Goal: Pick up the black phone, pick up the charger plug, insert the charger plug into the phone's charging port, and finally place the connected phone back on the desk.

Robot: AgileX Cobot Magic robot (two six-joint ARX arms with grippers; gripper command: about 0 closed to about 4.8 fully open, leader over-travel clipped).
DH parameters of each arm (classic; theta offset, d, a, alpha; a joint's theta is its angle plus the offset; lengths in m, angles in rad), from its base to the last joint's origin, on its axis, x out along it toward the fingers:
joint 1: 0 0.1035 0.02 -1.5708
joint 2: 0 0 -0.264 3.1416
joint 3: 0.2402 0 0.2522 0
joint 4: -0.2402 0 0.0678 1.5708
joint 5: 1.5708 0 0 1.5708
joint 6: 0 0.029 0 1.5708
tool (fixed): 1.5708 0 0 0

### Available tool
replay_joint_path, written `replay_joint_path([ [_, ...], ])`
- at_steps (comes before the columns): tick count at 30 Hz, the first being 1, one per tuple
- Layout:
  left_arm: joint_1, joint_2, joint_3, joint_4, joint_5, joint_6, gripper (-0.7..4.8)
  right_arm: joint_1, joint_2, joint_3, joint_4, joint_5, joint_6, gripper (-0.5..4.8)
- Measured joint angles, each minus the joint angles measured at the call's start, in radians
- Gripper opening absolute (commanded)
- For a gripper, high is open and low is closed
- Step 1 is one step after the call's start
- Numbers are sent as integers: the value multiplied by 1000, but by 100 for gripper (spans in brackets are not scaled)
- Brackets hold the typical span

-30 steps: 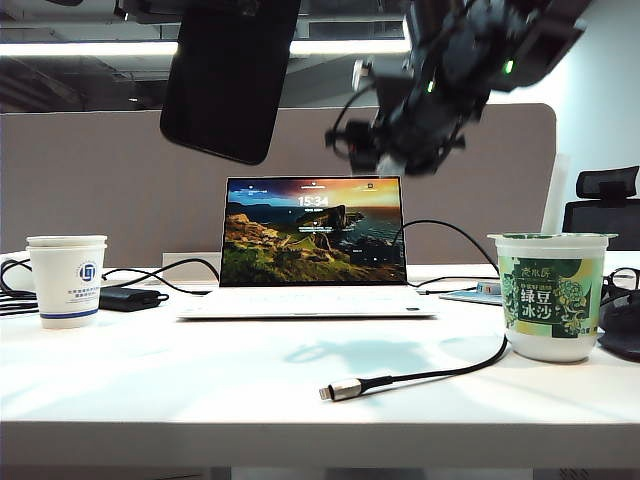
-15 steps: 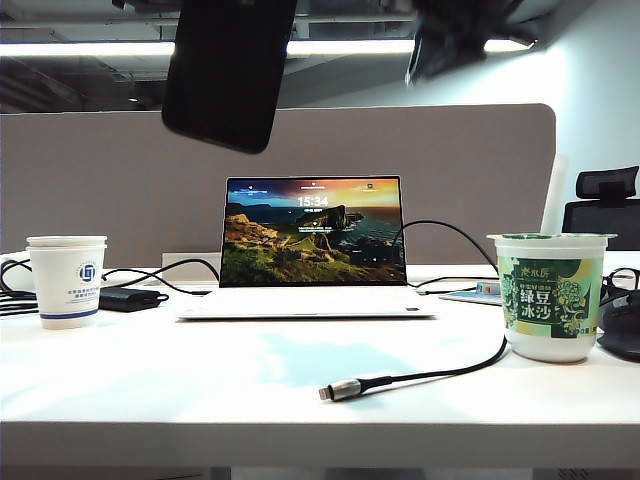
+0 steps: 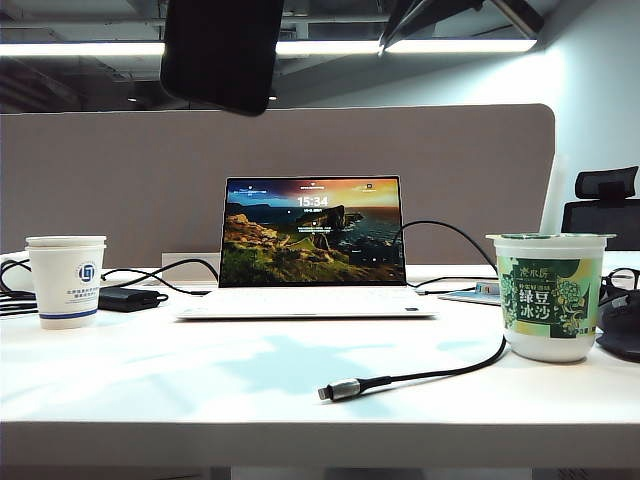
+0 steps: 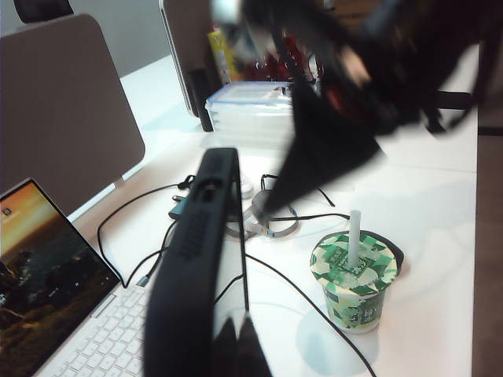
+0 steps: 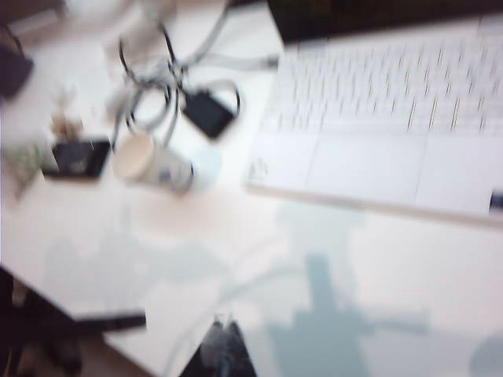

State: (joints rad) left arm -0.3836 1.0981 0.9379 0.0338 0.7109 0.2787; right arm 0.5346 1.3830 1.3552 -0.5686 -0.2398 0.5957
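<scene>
Exterior view: the right arm, above the laptop a second ago, has risen to the picture's top edge; the black phone hangs higher, top left. The charger plug lies untouched on the desk, near centre, between a paper cup and a green cup printed 绿豆冰沙.

Left wrist view: the left gripper pinches the phone edge-on.

Right wrist view: the blurred right gripper is pressed together, empty.

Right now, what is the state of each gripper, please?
Left gripper: closed on the black phone, held high above the desk.
Right gripper: closed, holding nothing; the charger plug lies on the desk.
</scene>
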Motion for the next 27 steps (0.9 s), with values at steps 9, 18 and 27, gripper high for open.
replay_joint_path([
  [9,0,-27,0,-2,0,0,-6,136,1,0,-247,75,-20,-7],
  [18,0,-54,0,-15,0,-3,-6,195,0,-54,-321,78,46,-6],
  [27,1,-77,0,-23,0,-3,-6,193,2,-178,-264,-22,304,-6],
])
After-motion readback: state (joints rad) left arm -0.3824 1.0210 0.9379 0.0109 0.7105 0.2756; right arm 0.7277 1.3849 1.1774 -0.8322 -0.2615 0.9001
